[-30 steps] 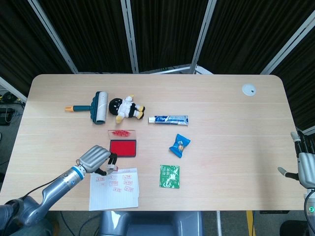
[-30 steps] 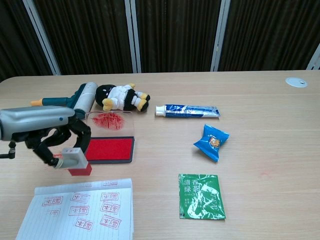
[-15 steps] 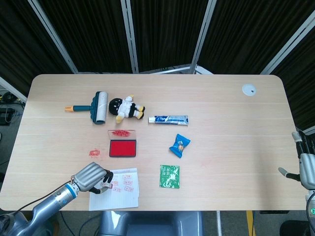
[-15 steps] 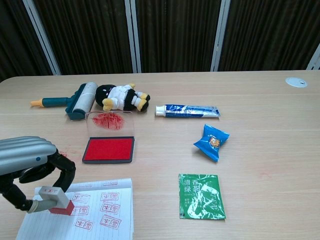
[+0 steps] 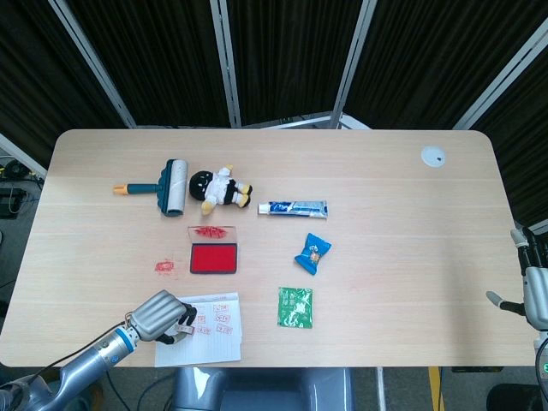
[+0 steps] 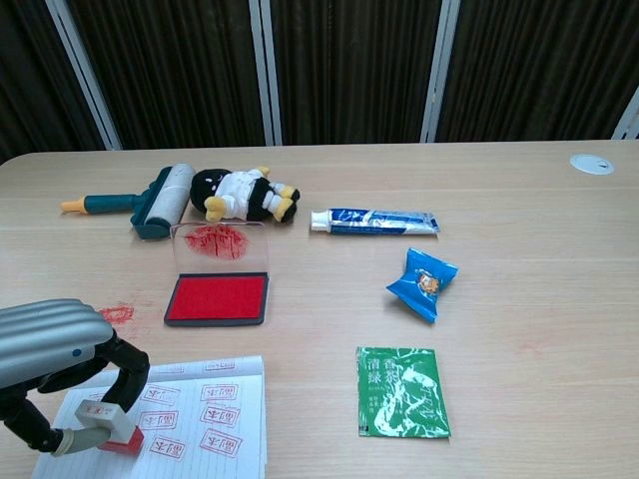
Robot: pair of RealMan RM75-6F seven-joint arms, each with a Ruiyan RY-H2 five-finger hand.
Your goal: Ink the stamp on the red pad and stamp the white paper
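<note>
My left hand (image 5: 162, 314) (image 6: 55, 364) grips the stamp (image 6: 103, 427), whose red face presses on the left part of the white paper (image 6: 205, 424) (image 5: 218, 330). Several red stamp marks show on the paper. The red ink pad (image 5: 213, 259) (image 6: 218, 297) lies open beyond the paper, with its clear, red-smeared lid (image 6: 220, 246) standing up behind it. A red mark (image 5: 163, 266) (image 6: 117, 314) stains the table left of the pad. My right hand (image 5: 533, 287) hangs at the far right edge of the head view, off the table, holding nothing, with its fingers apart.
A lint roller (image 5: 167, 186), a plush doll (image 5: 221, 187), a toothpaste tube (image 5: 293, 207), a blue snack packet (image 5: 312, 253) and a green sachet (image 5: 294, 306) lie around the pad. A white disc (image 5: 433, 156) sits at the far right corner.
My left hand carried the stamp from beside the ink pad toward me and lowered it onto the paper's left part. The red mark on the table came into view.
</note>
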